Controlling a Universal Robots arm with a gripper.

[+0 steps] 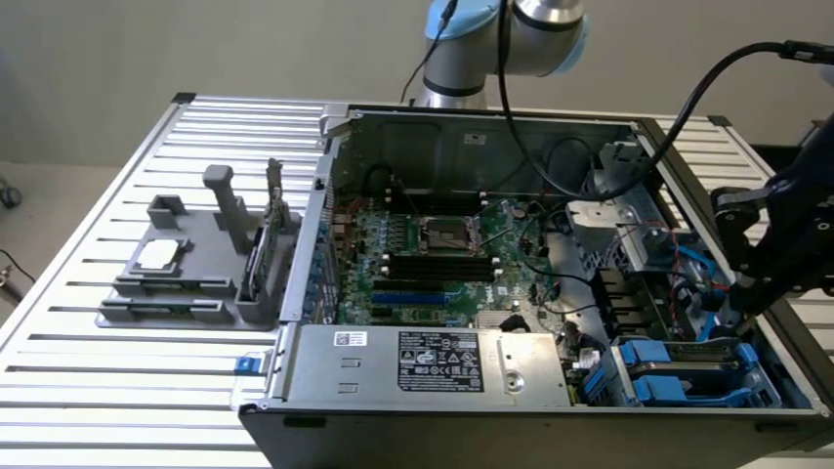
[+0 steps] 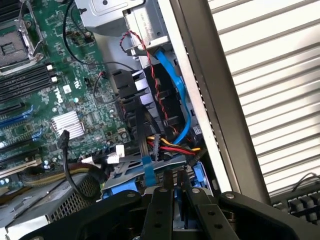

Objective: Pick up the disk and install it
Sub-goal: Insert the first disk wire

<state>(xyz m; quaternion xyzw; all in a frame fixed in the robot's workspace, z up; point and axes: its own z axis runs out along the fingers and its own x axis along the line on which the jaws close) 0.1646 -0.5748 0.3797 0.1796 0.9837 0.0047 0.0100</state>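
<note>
Little room separates the hand (image 2: 174,180) from the case wall (image 2: 202,75).

1. You have one robot arm (image 1: 509,39), entering at 12 o'clock in the exterior view.
2. You have one gripper (image 1: 732,315), at 3 o'clock.
3. You have one open computer case (image 1: 521,122), holding one motherboard (image 1: 431,256) with one processor socket (image 1: 443,234).
4. You have one power supply box (image 1: 431,363), at 6 o'clock.
5. You have one grey holder (image 1: 195,278), at 9 o'clock, carrying one small square chip (image 1: 159,254).
6. You have one disk (image 1: 678,376), at 5 o'clock.
7. You have one keyboard (image 2: 300,202).
</note>
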